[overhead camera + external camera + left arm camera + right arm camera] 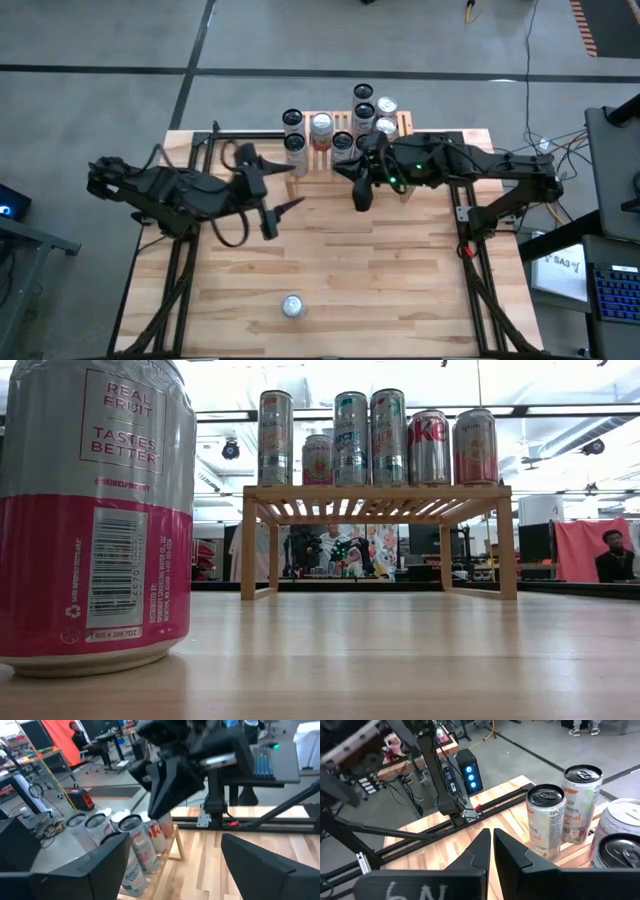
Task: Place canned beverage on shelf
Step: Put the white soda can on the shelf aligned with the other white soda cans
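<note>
Shelf (322, 150): small rack of light wood at the far edge of the bench (330, 260), seen from the low view as a slatted top on short legs.
Cans on the shelf (378, 438): a cluster of upright drink cans stands on the slatted top; the low view shows five in a front row with a shorter pink one behind.
Lone can (291, 306): stands upright on the bench near its front edge, well apart from the shelf and both arms; in the low view it fills the left side, silver above and pink below.
Right gripper (360, 197): just in front of the shelf's right half, pointing mostly sideways toward the left arm; its jaws are closed together with nothing between them, as its own wrist view shows.
Left gripper (284, 192): over the bench to the left of the shelf's front, pointing toward the right arm; its jaws stand wide apart and hold nothing.
Background: a seated person (611, 557) shows in the room beyond the bench.
</note>
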### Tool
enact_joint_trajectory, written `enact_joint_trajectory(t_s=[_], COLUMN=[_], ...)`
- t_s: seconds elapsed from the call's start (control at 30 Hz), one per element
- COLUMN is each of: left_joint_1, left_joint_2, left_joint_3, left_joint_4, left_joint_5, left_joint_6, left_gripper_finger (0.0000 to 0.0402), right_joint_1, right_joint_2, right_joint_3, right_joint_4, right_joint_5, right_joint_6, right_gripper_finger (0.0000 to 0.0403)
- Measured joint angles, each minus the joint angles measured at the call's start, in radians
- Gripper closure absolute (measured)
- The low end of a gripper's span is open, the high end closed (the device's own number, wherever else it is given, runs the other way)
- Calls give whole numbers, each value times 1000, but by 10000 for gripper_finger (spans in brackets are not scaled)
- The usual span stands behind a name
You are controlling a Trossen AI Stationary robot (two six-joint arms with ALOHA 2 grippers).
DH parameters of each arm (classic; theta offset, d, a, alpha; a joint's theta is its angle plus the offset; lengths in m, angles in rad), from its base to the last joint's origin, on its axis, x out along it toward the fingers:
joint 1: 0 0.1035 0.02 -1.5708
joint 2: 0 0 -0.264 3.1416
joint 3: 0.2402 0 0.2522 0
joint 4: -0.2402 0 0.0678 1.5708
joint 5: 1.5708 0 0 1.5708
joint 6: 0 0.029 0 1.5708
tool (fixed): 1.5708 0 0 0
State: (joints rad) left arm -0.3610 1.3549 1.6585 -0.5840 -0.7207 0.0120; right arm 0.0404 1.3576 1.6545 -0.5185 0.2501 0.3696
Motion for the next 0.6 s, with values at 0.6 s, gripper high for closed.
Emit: enact_joint_trajectory(t_s=[0.6], left_joint_1=[-15], left_joint_2=[-126], left_joint_3=[-120], left_joint_4=[85], left_joint_5=[48], left_joint_6=[47], left_gripper_finger=[150], right_joint_1=[-5], right_joint_2=[265], right_joint_3=[544], right_joint_4=[-686], right_joint_5=[-7], right_joint_6=[23], right_gripper_finger=[390])
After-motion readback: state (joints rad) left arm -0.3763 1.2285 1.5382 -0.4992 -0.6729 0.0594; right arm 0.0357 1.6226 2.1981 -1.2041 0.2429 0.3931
